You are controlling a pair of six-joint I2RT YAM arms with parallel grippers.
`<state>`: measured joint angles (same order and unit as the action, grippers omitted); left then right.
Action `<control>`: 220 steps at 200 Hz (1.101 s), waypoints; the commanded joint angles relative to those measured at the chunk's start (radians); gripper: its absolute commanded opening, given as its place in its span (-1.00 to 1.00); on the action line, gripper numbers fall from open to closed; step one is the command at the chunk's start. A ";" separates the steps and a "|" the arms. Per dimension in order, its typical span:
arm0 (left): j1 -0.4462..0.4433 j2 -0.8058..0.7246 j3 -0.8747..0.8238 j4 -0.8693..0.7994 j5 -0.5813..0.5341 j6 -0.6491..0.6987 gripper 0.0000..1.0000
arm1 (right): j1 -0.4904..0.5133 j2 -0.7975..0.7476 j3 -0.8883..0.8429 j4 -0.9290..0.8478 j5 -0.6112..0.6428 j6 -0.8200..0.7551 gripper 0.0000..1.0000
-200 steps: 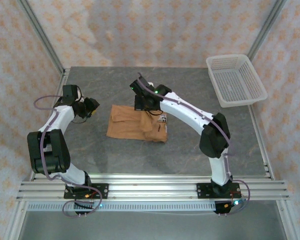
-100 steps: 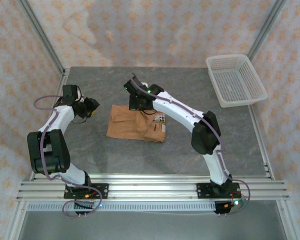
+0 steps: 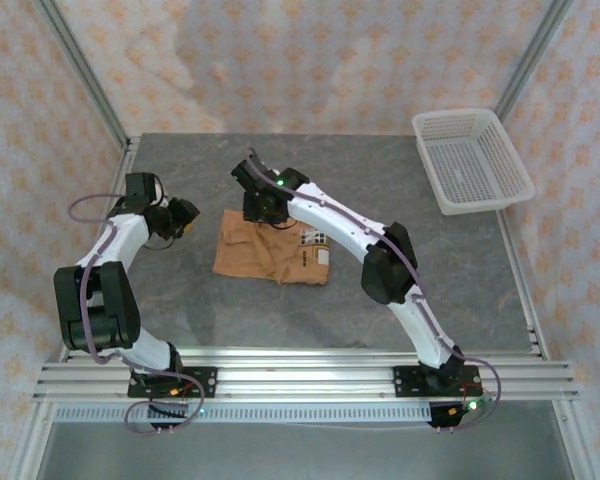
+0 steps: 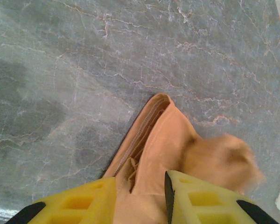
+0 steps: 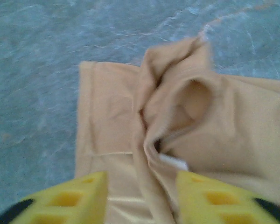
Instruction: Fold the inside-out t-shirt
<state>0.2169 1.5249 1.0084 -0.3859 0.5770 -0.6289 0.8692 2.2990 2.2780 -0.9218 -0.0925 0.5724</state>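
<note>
The orange-tan inside-out t-shirt (image 3: 265, 252) lies folded in a rough rectangle mid-table, its white printed label (image 3: 315, 245) near the right end. My right gripper (image 3: 261, 210) hangs over the shirt's far left part. In the right wrist view its yellow jaws (image 5: 142, 176) stand open on either side of a raised ridge of shirt cloth (image 5: 177, 107), with a small white tag (image 5: 173, 162) in the crease. My left gripper (image 3: 187, 215) hovers just left of the shirt. Its jaws (image 4: 140, 181) are partly apart, and a hemmed shirt corner (image 4: 163, 130) shows past the gap.
A white mesh basket (image 3: 470, 160) stands at the back right corner. The grey stone table (image 3: 180, 290) has bare room left of and in front of the shirt. A metal rail (image 3: 300, 375) runs along the near edge, and patterned walls close in the sides.
My right gripper has travelled left along the shirt's far edge and gone from shut to open, letting the cloth go. The label end has shifted slightly left. The left arm has stayed still.
</note>
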 commanded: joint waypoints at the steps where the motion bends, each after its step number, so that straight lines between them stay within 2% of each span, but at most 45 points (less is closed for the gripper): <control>1: 0.007 -0.046 -0.011 -0.015 -0.002 -0.003 -0.31 | 0.013 -0.065 0.043 -0.057 -0.029 -0.006 0.04; 21: 0.006 -0.065 -0.026 0.001 -0.006 -0.020 -0.32 | 0.013 -0.148 0.000 -0.060 0.001 -0.024 0.14; 34: -0.001 -0.082 -0.040 0.007 -0.011 -0.027 -0.32 | 0.012 -0.218 -0.059 -0.057 0.062 -0.043 0.16; 61: -0.069 -0.117 -0.056 -0.007 -0.071 -0.027 -0.36 | -0.025 -0.405 -0.328 0.035 0.152 -0.059 0.18; 77: -0.149 -0.134 -0.053 -0.006 -0.117 -0.041 -0.35 | -0.089 -0.516 -0.549 0.147 0.100 -0.027 0.02; 94: -0.255 -0.141 -0.032 -0.004 -0.172 -0.063 -0.35 | -0.156 -0.612 -0.772 0.286 0.024 0.016 -0.37; 106: -0.340 -0.128 -0.012 0.011 -0.195 -0.083 -0.35 | -0.190 -0.652 -0.886 0.361 -0.029 0.039 -0.57; 126: -0.480 -0.064 0.056 -0.002 -0.238 -0.098 -0.31 | -0.220 -0.675 -0.999 0.434 -0.077 0.064 -0.80; 149: -0.600 0.032 0.149 -0.012 -0.267 -0.126 -0.25 | -0.231 -0.667 -1.088 0.522 -0.132 0.103 -1.00; 183: -0.707 0.138 0.261 0.015 -0.273 -0.178 -0.26 | -0.231 -0.611 -1.235 0.732 -0.206 0.208 -1.00; 220: -0.775 0.271 0.338 0.085 -0.224 -0.244 -0.26 | -0.231 -0.546 -1.330 0.816 -0.151 0.276 -1.00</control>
<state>-0.5304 1.7245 1.2995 -0.3634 0.3504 -0.8017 0.6350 1.7180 0.9993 -0.2134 -0.2703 0.7750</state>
